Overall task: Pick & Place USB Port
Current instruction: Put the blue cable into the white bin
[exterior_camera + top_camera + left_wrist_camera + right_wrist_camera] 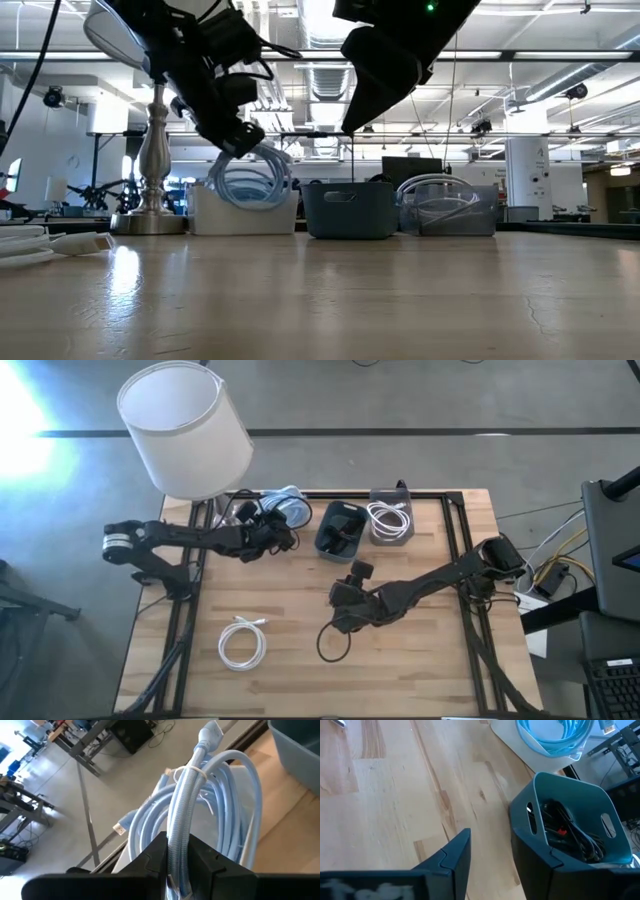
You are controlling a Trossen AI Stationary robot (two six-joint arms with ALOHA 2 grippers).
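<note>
A coil of light-blue braided USB cable (pixel 220 795), bound by a tie, sits over a white bin (pixel 245 212) at the table's far edge, beside the lamp base. My left gripper (pixel 177 865) reaches there from the left and is shut on it. My right gripper (pixel 345 610) hovers open over mid-table, nothing between its fingers in the right wrist view (pixel 490 865). A thin black cable loop (pixel 335 642) shows just on its near side. A white cable coil (pixel 243 643) lies flat on the near-left boards. My left gripper pinches one side of the blue coil's bundled strands (pixel 180 835) between its two fingers, which lie across the strands. It comes from the table's left, slanting down. The coil (pixel 250 180) hangs below the fingers over the white bin; whether its lower end rests inside I cannot tell.
A dark blue bin (pixel 340 530) of black cables and a grey bin (pixel 390 520) with a white cable stand at the far edge. A lamp with a white shade (pixel 185 430) rises over the far-left corner. Bare boards lie across the table's middle and near right.
</note>
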